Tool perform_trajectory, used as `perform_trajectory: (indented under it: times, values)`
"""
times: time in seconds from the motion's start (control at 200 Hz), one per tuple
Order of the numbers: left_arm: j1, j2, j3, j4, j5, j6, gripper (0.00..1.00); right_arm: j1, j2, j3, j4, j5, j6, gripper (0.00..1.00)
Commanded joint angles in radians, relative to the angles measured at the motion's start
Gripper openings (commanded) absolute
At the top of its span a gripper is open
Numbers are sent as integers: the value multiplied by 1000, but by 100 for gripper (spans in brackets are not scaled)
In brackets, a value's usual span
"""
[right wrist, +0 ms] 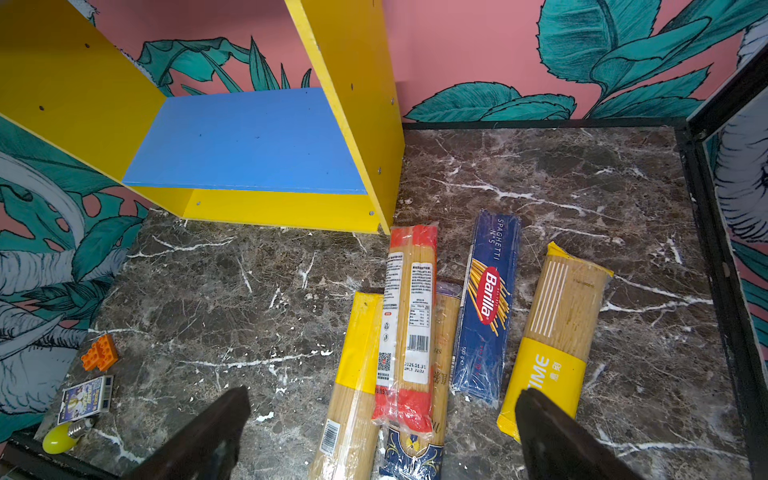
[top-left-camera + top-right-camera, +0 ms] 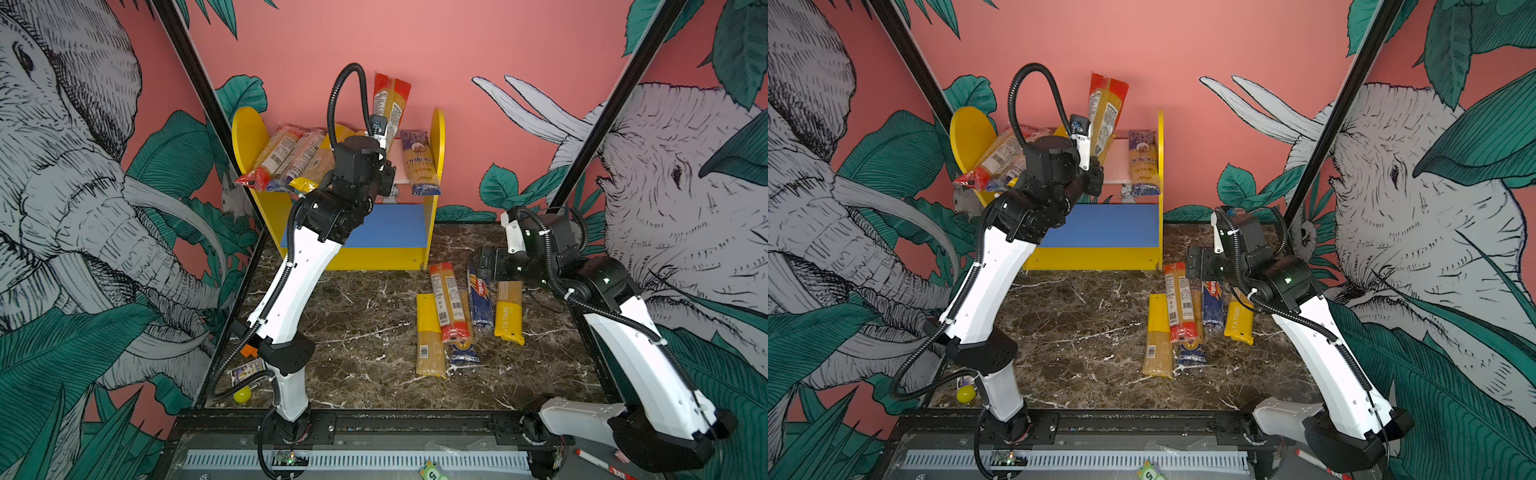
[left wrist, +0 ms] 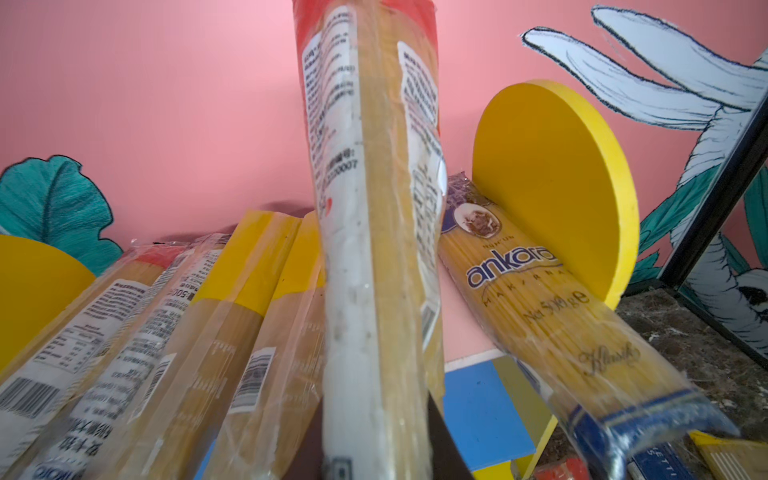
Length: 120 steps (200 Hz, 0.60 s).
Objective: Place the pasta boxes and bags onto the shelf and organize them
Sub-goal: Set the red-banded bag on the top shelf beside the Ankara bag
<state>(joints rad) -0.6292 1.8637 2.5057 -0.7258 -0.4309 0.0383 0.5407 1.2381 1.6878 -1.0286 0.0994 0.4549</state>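
Red-ended spaghetti bag [image 3: 374, 249] between left fingers [image 3: 449, 449]; nearly upright

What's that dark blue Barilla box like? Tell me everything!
The Barilla box is long, narrow, dark blue, seemingly cardboard, with a red oval logo, drawn yellow spaghetti and "Spaghetti n.5". It lies flat, face up, on the marble table among loose pasta packs, front-right of the shelf. Nothing grips it.
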Motion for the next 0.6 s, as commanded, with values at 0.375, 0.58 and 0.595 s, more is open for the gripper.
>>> perform_trajectory:
  times: [0.375, 0.58, 0.595]
  values:
    - [85, 54, 92, 164, 213, -189, 0, -41, 50, 29, 32, 25, 28, 99]
    - [88, 78, 96, 188, 236, -220, 0, -63, 58, 41, 23, 18, 25, 99]
    - [88, 79, 96, 190, 238, -222, 0, -66, 58, 41, 22, 19, 24, 99]
